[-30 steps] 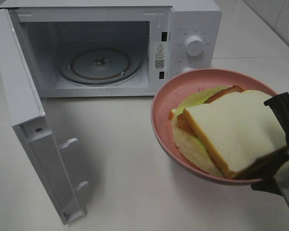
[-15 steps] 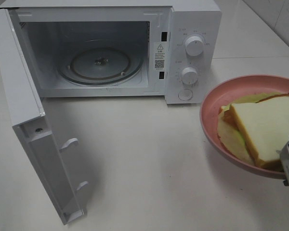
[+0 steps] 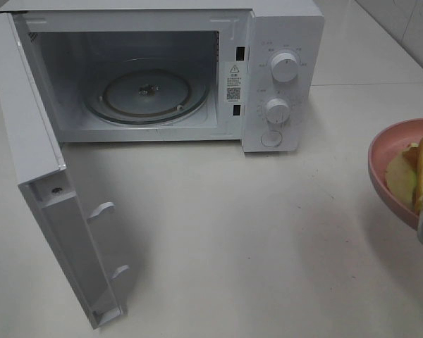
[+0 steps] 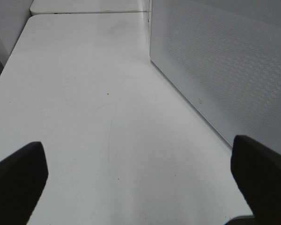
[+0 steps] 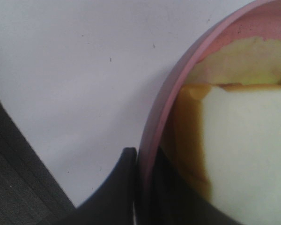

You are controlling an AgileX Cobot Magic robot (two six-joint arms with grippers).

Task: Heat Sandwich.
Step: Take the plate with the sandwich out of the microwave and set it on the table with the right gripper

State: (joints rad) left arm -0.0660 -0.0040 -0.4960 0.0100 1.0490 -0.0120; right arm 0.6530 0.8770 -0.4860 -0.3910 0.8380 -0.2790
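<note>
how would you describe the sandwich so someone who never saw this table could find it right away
Start at the white microwave with its door swung open, then look to the far right edge of the table, where a round pink plate is held by the right claw at its rim. The sandwich sits in that plate: thick pale white bread with a golden-orange crust, the only food in view.

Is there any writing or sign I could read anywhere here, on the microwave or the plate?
Nothing reads clearly.
Sticker on the microwave door frame: a warning triangle, small print and a QR-style square, all too small to read.
Marks around the upper knob and lower knob: too small and faint.
Pink plate, sandwich: no text visible.
</note>
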